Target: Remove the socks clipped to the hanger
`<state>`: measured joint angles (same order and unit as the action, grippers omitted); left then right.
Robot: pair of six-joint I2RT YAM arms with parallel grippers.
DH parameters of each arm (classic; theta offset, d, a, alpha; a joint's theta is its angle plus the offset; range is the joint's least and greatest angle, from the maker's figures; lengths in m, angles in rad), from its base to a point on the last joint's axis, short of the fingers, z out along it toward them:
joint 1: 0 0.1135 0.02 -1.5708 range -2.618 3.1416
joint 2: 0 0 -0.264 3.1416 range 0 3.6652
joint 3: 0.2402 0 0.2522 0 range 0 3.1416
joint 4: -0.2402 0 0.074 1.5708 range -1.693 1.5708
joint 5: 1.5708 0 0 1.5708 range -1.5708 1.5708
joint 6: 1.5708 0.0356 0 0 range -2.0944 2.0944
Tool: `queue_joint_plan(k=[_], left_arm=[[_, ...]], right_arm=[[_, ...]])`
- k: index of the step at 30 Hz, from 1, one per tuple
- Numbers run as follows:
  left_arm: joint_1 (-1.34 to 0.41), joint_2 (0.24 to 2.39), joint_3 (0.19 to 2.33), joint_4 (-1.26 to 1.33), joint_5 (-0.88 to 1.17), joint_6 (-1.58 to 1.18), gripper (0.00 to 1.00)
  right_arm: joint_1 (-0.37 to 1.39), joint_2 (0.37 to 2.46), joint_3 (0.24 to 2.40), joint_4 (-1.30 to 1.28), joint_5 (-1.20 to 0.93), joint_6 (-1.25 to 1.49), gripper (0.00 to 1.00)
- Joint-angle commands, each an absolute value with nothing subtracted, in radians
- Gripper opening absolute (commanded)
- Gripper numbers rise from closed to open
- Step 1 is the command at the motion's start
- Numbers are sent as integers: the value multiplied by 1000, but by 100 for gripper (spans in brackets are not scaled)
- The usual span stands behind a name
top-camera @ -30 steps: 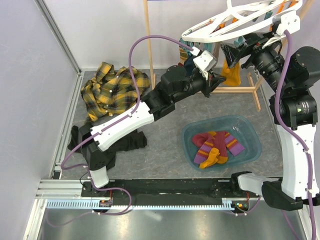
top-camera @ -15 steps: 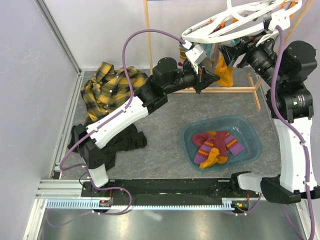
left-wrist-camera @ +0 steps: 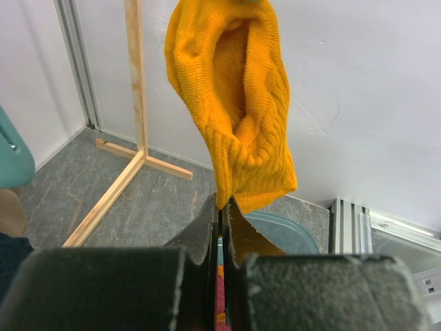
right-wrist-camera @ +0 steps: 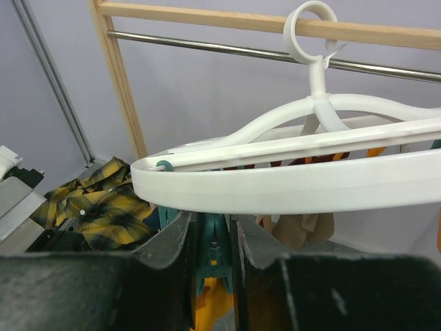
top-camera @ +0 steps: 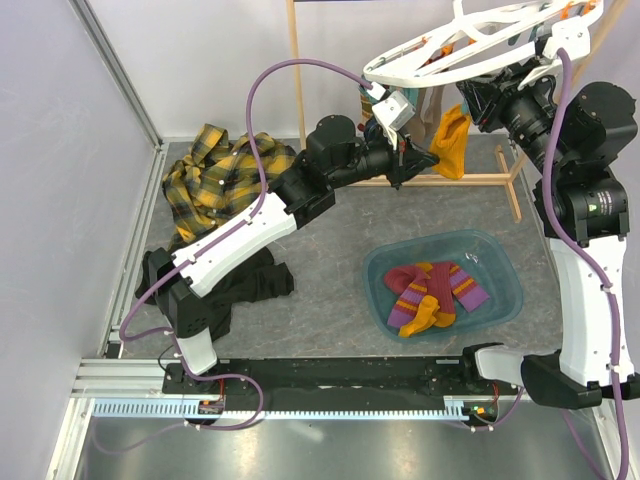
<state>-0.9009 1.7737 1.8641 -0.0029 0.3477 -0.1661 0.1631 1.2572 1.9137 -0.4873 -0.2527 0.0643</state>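
Note:
The white oval hanger (top-camera: 470,45) hangs from the wooden stand at the back right. A mustard yellow sock (top-camera: 452,140) dangles from a teal clip (right-wrist-camera: 217,252) under the hanger's ring (right-wrist-camera: 275,186). My left gripper (top-camera: 415,155) is shut on that sock's lower hem; in the left wrist view the sock (left-wrist-camera: 234,103) rises from the pinched tips (left-wrist-camera: 222,205). My right gripper (right-wrist-camera: 215,234) sits just under the ring with both fingers pressed against the teal clip's sides. A beige sock (right-wrist-camera: 303,231) hangs behind. Maroon striped socks (top-camera: 435,290) lie in the basin.
A blue plastic basin (top-camera: 500,260) sits on the grey mat at centre right. A yellow plaid shirt (top-camera: 225,180) lies at the back left, a black garment (top-camera: 255,280) beside the left arm's base. The wooden stand's foot (top-camera: 515,185) runs along the right.
My right gripper has closed from wide open onto the teal clip under the ring. The left arm shifted slightly left and stays shut on the yellow sock's hem.

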Motion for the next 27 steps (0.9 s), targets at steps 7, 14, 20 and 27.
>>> queue_joint_plan(k=[7, 14, 20, 27], left_arm=[[-902, 1740, 1852, 12, 380, -218, 2], [-903, 1677, 1660, 73, 396, -239, 2], [-942, 1611, 1441, 132, 394, -248, 2], [-1051, 1548, 1181, 242, 342, -268, 2]], right_arm=[[163, 1200, 1870, -463, -252, 78, 38], [161, 1146, 1793, -457, -232, 103, 55], [161, 1062, 1701, -465, -207, 132, 85], [163, 922, 1554, -465, -184, 161, 98]])
